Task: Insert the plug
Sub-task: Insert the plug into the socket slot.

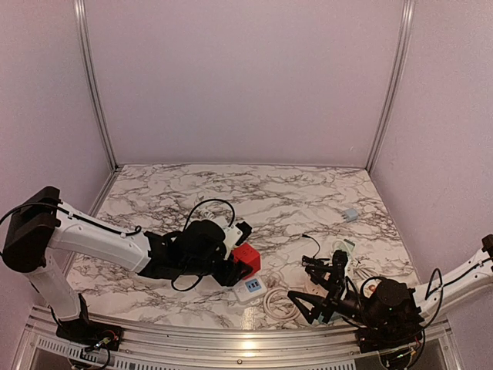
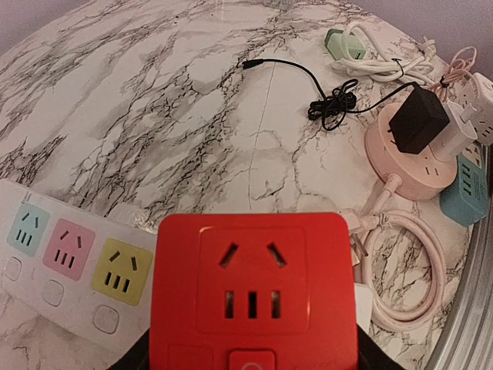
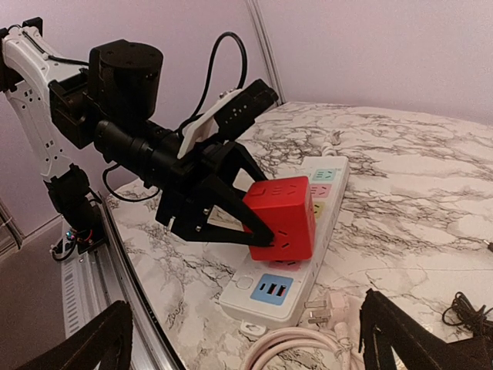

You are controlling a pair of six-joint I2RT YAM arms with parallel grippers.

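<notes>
My left gripper (image 1: 236, 267) is shut on a red cube socket adapter (image 1: 246, 258), its black fingers (image 3: 231, 202) clamping two opposite sides. The cube fills the lower left wrist view (image 2: 254, 285) with its socket face up. In the right wrist view the cube (image 3: 283, 217) sits slightly tilted on a white power strip (image 3: 286, 299), over the socket just behind the blue USB panel; its prongs are hidden. The strip's coloured sockets show in the left wrist view (image 2: 69, 262). My right gripper (image 3: 246, 347) is open and empty, raised near the strip's end.
A pale pink plug (image 3: 327, 310) on a coiled cable (image 2: 404, 270) lies by the strip's near end. A pink round socket (image 2: 412, 166) with a black adapter (image 2: 416, 123), a teal strip (image 2: 464, 189), a green charger (image 2: 343, 42) and a black cable (image 2: 327, 100) lie to the right. The table's metal edge (image 3: 131, 262) runs close by.
</notes>
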